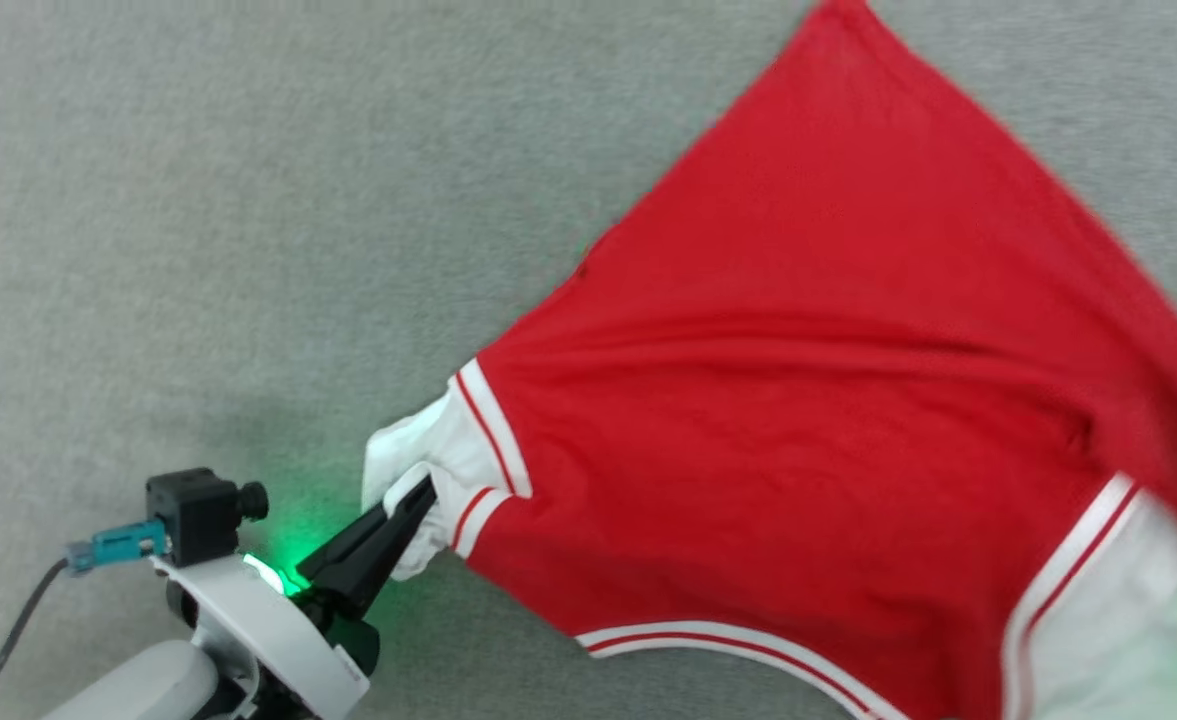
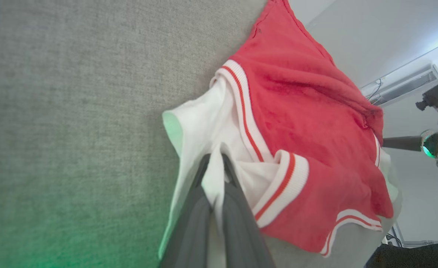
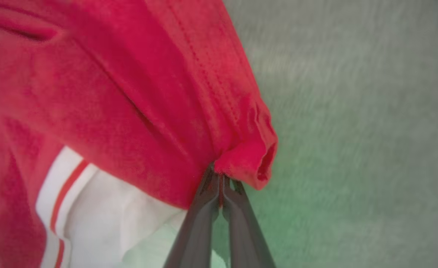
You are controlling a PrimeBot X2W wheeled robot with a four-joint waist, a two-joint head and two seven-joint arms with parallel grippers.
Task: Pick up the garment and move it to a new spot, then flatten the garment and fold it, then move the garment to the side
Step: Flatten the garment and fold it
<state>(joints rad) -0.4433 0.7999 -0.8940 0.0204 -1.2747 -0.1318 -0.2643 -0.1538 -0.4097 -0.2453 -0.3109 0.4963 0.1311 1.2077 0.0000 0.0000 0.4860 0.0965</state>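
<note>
The garment (image 1: 798,400) is a soft red shirt with white sleeves and stripy trim. It is stretched wide between two hands over the surface, with one pointy red corner aiming at the top of the head view. The left hand (image 1: 416,497) is pinched tight on a white sleeve and the right hand (image 3: 220,178) on a bunched red edge, and a wide stretch of fuzzy grey surface (image 1: 198,200) spreads to the shirt's left.

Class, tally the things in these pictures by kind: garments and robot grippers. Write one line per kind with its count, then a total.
Garments: 1, the red garment with white sleeves
Grippers: 2, the left gripper and the right gripper, each shut on the garment
Total: 3
</note>
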